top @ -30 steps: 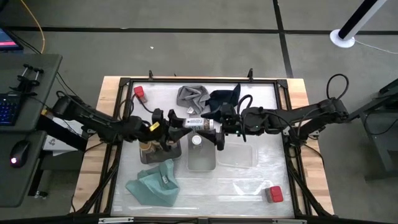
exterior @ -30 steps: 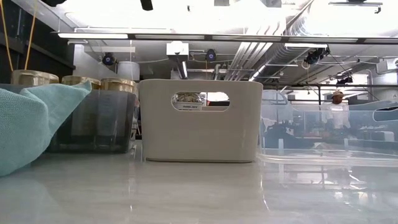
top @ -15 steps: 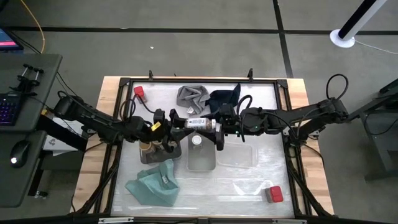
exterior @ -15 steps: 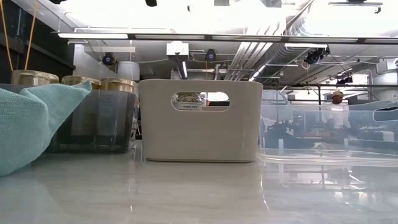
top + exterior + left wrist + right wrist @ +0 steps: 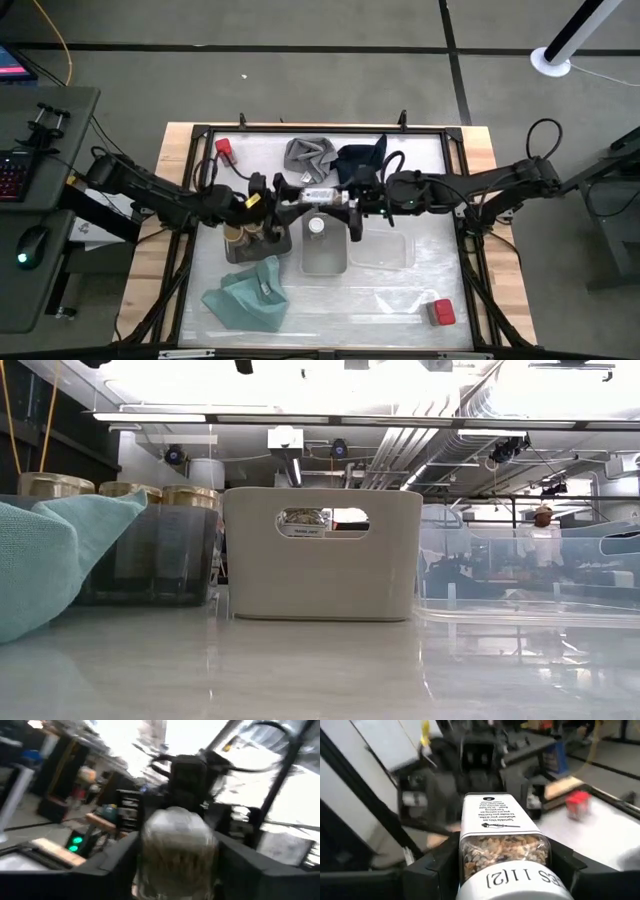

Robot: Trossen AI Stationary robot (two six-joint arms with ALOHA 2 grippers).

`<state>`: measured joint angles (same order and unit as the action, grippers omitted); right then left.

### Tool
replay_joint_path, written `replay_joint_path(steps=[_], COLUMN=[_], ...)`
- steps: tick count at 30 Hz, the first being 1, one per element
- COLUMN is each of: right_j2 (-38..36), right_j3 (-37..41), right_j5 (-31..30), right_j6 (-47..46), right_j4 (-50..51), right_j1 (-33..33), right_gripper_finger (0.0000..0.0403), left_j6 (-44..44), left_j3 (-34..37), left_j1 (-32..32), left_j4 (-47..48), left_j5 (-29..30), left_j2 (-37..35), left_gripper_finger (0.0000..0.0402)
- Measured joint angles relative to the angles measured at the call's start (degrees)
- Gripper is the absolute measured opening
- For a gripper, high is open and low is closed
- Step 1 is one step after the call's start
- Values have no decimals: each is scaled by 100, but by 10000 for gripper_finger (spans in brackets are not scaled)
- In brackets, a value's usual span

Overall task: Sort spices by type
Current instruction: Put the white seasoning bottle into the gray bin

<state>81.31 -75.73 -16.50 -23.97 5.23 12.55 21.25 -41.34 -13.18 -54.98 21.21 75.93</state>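
Note:
A round white-topped spice jar (image 5: 318, 196) hangs on its side above the grey bin (image 5: 322, 258), between both grippers. My right gripper (image 5: 347, 201) is shut on its cap end, and my left gripper (image 5: 288, 194) is opening at its glass bottom end. A second white-topped jar (image 5: 317, 226) stands in the grey bin. Tan-topped jars (image 5: 128, 490) stand in the dark tray (image 5: 150, 560). One red block (image 5: 225, 149) sits at the far left and another (image 5: 441, 312) at the near right, both on the table. My left gripper is letting go of the jar's glass bottom end (image 5: 177, 850) between its two fingers (image 5: 125, 865), coming level from the table's left, along the jar. The jar is lifted clear and lies level. My right gripper pinches the jar just behind its white cap (image 5: 502, 852) between its two fingers (image 5: 432, 867), coming level from the table's right, along the jar.
A clear tray (image 5: 385, 250) lies right of the grey bin. A teal cloth (image 5: 245, 298) lies near the dark tray. Grey cloth (image 5: 308, 155) and navy cloth (image 5: 360, 158) lie at the far side. A black frame (image 5: 200, 130) rings the table.
My right gripper has shut on the level jar's cap end, and my left gripper has begun to open at its bottom end.

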Motion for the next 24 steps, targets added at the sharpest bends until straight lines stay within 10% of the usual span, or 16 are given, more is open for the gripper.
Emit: replay_joint_path(steps=[7,15,24], right_j2=[-611,-428,1220], right_j3=[7,1,-524], right_j5=[-117,148,551], right_j6=[2,-407,357], right_j4=[1273,2905,4479], right_j1=[10,-98,-189], right_gripper_finger=[198,198,198], left_j6=[204,618,1026], left_j3=[-4,0,0], left_j1=[274,186,-245], left_j4=[1956,5026,5685], left_j5=[-355,82,558], left_j2=[-754,-1740,-1637], left_gripper_finger=[332,338,337])
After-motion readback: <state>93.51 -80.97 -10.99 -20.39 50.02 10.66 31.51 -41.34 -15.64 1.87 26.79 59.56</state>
